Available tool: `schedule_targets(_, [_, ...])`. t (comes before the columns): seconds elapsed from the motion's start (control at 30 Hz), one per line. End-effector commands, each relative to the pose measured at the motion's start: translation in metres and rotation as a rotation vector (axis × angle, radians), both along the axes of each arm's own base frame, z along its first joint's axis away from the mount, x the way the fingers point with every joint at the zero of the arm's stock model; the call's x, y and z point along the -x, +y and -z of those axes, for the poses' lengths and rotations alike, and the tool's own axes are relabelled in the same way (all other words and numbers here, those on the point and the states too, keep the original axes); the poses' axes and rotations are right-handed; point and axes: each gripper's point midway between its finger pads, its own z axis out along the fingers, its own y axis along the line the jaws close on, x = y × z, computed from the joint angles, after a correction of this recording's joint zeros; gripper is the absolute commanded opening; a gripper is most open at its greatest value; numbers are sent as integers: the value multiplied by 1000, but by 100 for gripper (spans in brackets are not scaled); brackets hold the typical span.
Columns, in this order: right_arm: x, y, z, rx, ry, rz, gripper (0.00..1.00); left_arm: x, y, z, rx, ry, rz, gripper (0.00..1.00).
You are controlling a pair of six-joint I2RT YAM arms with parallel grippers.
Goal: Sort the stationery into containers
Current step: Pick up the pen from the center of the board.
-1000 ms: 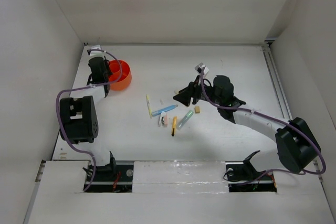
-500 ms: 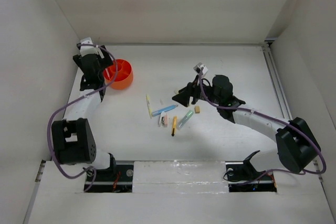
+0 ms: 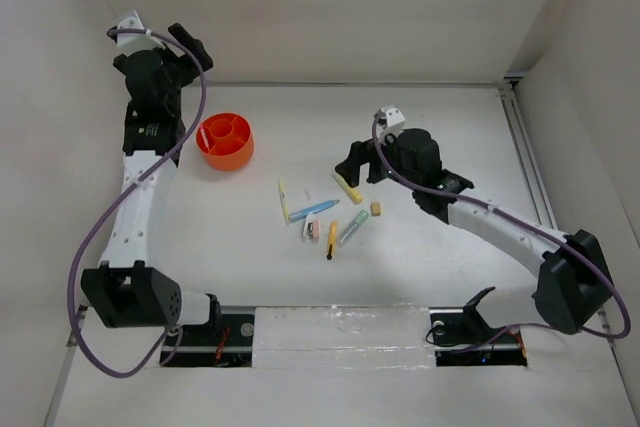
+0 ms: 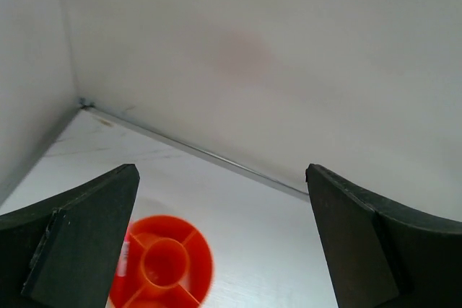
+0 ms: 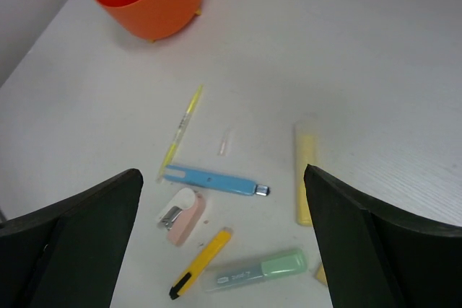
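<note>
The orange tub stands on the bench near its far left corner, with a small white piece in one outer compartment. The left hand hangs high up on the near side of the tub, its fingers spread wide with nothing between them.

The rest of the stationery lies loose to the right of the tub and nearer the arm bases. Closest to the tub is the thin yellow pen. Beyond it are the blue pen, a small pink-and-white piece, the black-tipped yellow pencil, the pale green marker and the tan eraser. Farther right of the tub, the right hand is raised over a pale yellow marker, fingers wide apart and holding nothing.
</note>
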Motion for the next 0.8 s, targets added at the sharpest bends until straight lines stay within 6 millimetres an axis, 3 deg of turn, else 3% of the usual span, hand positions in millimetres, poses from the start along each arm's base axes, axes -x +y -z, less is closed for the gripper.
schedule_targets(0.0, [-14, -37, -30, 99, -49, 210, 100, 29, -47, -25, 99, -63, 248, 100])
schedule_targets(0.03, [-15, -41, -38, 102, -56, 234, 100, 32, -54, -13, 99, -53, 292, 100])
schedule_targets(0.07, [-9, -46, -38, 118, -48, 245, 100, 40, -65, -19, 105, -73, 353, 100])
schedule_targets(0.17, [-5, -60, -55, 93, -67, 310, 100, 45, -73, -11, 160, -18, 385, 100])
schedule_targets(0.27, [-5, -70, -58, 74, -60, 323, 100, 46, -84, 14, 211, 87, 436, 100])
schedule_targets(0.33, [-3, -71, -61, 89, -51, 303, 100, 41, -95, 33, 219, 168, 351, 100])
schedule_targets(0.37, [-3, -74, -63, 103, -57, 311, 100, 47, -106, 58, 199, 276, 299, 100])
schedule_targets(0.4, [-8, -74, -61, 118, -48, 325, 100, 50, -121, 60, 166, 306, 270, 100])
schedule_targets(0.43, [-8, -78, -51, 157, -31, 335, 100, 53, -153, 85, 129, 377, 246, 100])
schedule_targets(0.47, [-11, -83, -56, 162, -40, 365, 100, 59, -160, 105, 120, 448, 219, 100])
schedule_targets(0.53, [-13, -83, -47, 194, -13, 371, 100, 66, -166, 160, 135, 576, 200, 100])
schedule_targets(0.6, [-15, -85, -51, 191, -22, 385, 100, 64, -170, 195, 165, 627, 216, 100])
schedule_targets(0.63, [-14, -85, -47, 198, -15, 384, 100, 72, -172, 223, 156, 696, 227, 100])
schedule_targets(0.67, [-15, -83, -56, 169, -39, 378, 100, 75, -181, 246, 139, 757, 245, 100])
schedule_targets(0.77, [-13, -78, -54, 164, -44, 344, 100, 89, -188, 292, 130, 877, 230, 98])
